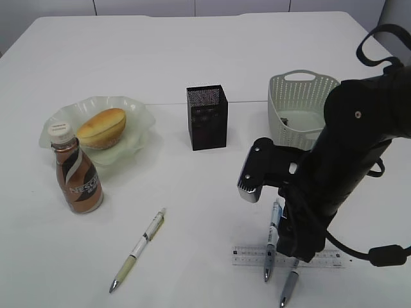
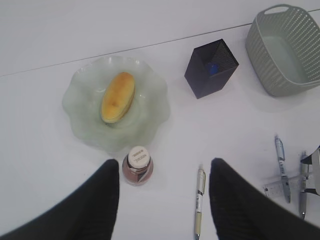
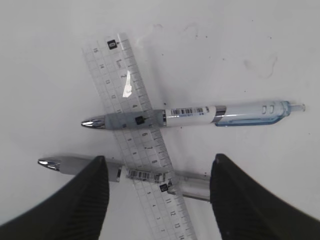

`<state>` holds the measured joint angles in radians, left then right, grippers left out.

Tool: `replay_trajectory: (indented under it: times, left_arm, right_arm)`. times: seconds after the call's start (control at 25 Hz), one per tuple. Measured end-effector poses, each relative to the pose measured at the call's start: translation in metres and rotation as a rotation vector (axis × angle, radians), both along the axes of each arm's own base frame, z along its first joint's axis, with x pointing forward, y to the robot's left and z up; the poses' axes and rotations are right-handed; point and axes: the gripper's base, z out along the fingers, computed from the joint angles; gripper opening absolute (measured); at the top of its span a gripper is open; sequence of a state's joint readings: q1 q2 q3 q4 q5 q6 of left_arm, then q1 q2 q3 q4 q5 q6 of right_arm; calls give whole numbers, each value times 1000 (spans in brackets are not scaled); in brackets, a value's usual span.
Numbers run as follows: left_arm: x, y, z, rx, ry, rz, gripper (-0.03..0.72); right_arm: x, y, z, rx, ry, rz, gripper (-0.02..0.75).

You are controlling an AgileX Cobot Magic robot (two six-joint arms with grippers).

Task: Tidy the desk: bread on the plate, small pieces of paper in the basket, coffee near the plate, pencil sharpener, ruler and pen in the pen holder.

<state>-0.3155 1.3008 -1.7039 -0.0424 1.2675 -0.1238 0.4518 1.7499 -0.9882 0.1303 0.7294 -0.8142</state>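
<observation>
The bread (image 1: 101, 127) lies on the plate (image 1: 140, 114), and the coffee (image 1: 77, 176) stands just in front of it. The pen holder (image 1: 207, 117) stands mid-desk with a small blue thing (image 2: 213, 67) inside; I cannot tell what it is. My right gripper (image 3: 160, 160) hangs open low over the ruler (image 3: 117, 70), which crosses a blue pen (image 3: 190, 112) and a grey pen (image 3: 70, 164). My left gripper (image 2: 162, 165) is open and empty, high above the coffee (image 2: 137, 165) and a white-green pen (image 2: 200, 200). The pieces of paper are out of view.
The basket (image 1: 302, 106) stands at the back right, behind the right arm (image 1: 340, 167). That arm hides part of the ruler (image 1: 250, 256) in the exterior view. The white-green pen (image 1: 138, 250) lies alone near the front edge.
</observation>
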Motion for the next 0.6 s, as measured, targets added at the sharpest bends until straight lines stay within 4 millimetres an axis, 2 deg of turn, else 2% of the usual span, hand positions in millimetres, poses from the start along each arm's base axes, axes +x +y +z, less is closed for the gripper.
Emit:
replay_trajectory:
  times: [0.2, 0.6]
  left_arm:
    - [0, 0, 0, 0, 0, 0, 416]
    - [0, 0, 0, -3, 1, -2, 416]
  right_arm:
    - [0, 0, 0, 0, 0, 0, 500]
    - [2, 1, -14, -17, 31, 4, 500]
